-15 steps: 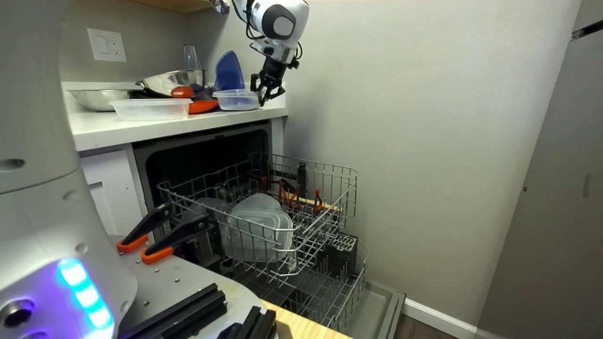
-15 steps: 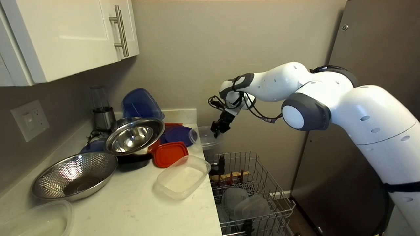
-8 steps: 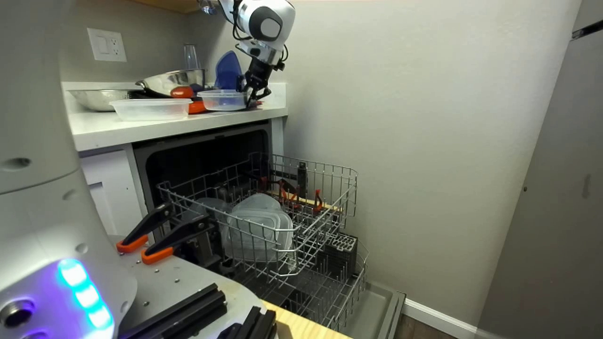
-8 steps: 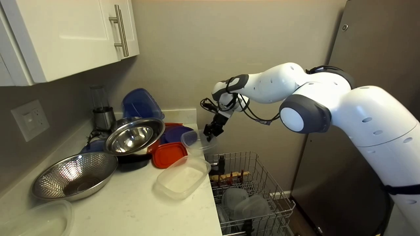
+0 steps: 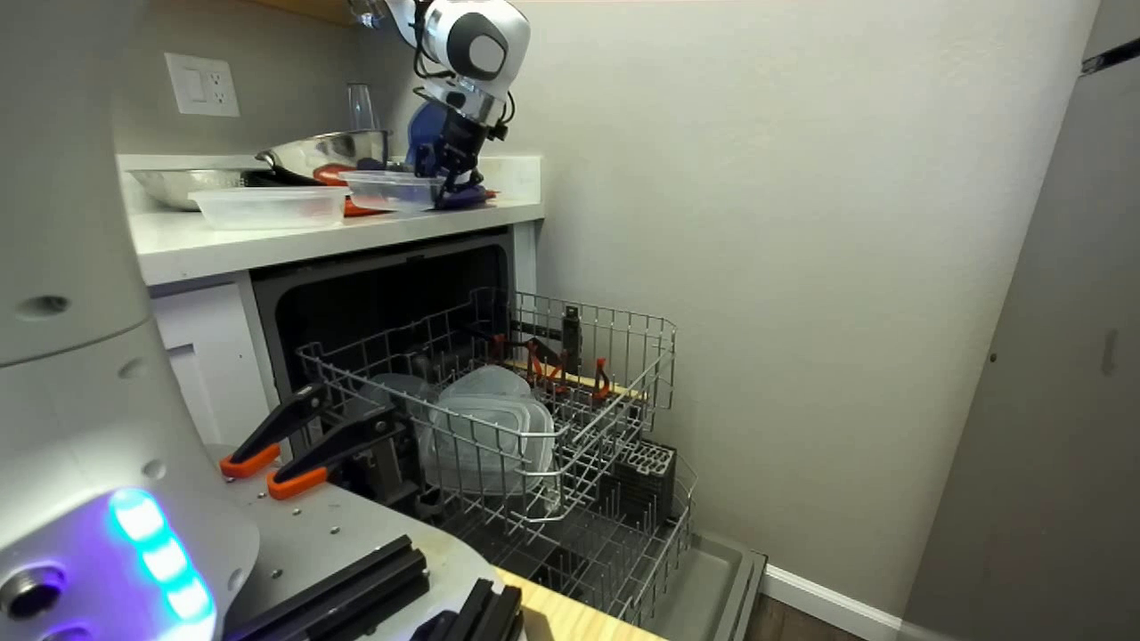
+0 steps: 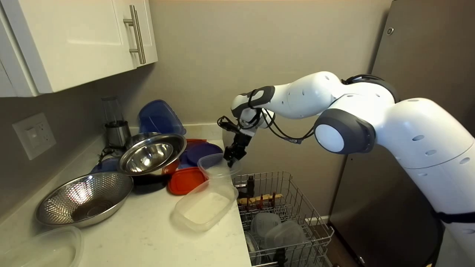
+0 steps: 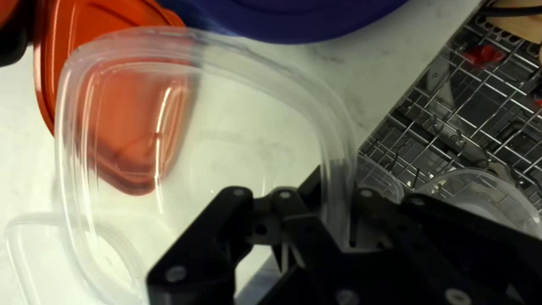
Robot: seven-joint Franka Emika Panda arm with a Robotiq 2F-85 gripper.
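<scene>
My gripper (image 7: 336, 195) is closed around the rim of a clear plastic container (image 7: 338, 123); one finger is inside its wall, one outside. In both exterior views the gripper (image 6: 231, 161) (image 5: 445, 198) is low at the right end of the white counter, and the container (image 6: 204, 168) (image 5: 392, 191) hangs from it just over the counter. I cannot tell whether its base touches. A red lid (image 6: 187, 180) lies beside and partly under it, seen through it in the wrist view. A round blue lid (image 7: 288, 21) lies behind. A rectangular clear container (image 6: 185, 213) sits close in front.
Steel bowls (image 6: 148, 155), a perforated colander (image 6: 85, 200) and an upright blue lid (image 6: 159, 116) crowd the counter's back. Another clear container (image 6: 44, 246) is at its front. The open dishwasher's upper rack (image 5: 499, 409) with clear containers is below the counter edge. A cabinet (image 6: 89, 40) hangs above.
My gripper has moved left with the clear container, from overhanging the counter's edge to over the counter. The red lid and the rectangular container have shifted slightly.
</scene>
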